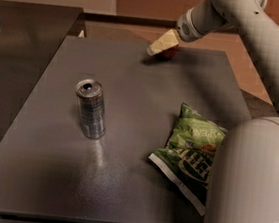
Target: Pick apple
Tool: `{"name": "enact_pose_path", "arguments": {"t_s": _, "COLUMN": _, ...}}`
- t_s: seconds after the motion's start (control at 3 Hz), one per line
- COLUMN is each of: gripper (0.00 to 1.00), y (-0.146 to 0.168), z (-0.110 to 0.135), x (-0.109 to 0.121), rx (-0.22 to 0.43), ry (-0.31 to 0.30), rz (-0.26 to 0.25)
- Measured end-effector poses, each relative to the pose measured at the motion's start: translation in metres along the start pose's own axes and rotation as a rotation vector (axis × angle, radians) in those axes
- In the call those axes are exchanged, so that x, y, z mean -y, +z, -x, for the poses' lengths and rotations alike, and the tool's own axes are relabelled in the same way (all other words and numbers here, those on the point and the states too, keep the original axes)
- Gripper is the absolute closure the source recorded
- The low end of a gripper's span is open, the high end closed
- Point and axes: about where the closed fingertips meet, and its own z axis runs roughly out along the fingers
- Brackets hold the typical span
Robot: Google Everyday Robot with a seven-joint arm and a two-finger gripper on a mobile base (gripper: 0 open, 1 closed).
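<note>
The apple [169, 54] is small and red and sits near the far edge of the dark grey table [121, 182]. Only its lower right part shows below the gripper. My gripper [162, 42] is a cream wedge at the end of the white arm [250, 20], which reaches in from the upper right. It sits right over the apple's left side and covers most of it. I cannot tell whether it touches the apple.
A silver can [90, 109] stands upright left of the table's centre. A green chip bag [190, 149] lies at the right. The robot's white body [251, 191] fills the lower right corner. A darker counter [22, 35] adjoins at the left.
</note>
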Motion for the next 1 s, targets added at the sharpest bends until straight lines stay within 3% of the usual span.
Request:
{"name": "enact_pose_path", "arguments": {"t_s": 0.33, "gripper": 0.0, "y": 0.012, "z": -0.002, "x": -0.001, "rx": -0.008, "ry": 0.014, "rz": 0.014}}
{"name": "enact_pose_path", "arguments": {"t_s": 0.67, "gripper": 0.18, "y": 0.019, "z": -0.008, "x": -0.003, "rx": -0.038, "ry": 0.03, "rz": 0.03}}
{"name": "enact_pose_path", "arguments": {"t_s": 1.0, "gripper": 0.42, "y": 0.021, "z": -0.015, "x": -0.005, "rx": -0.053, "ry": 0.044, "rz": 0.048}}
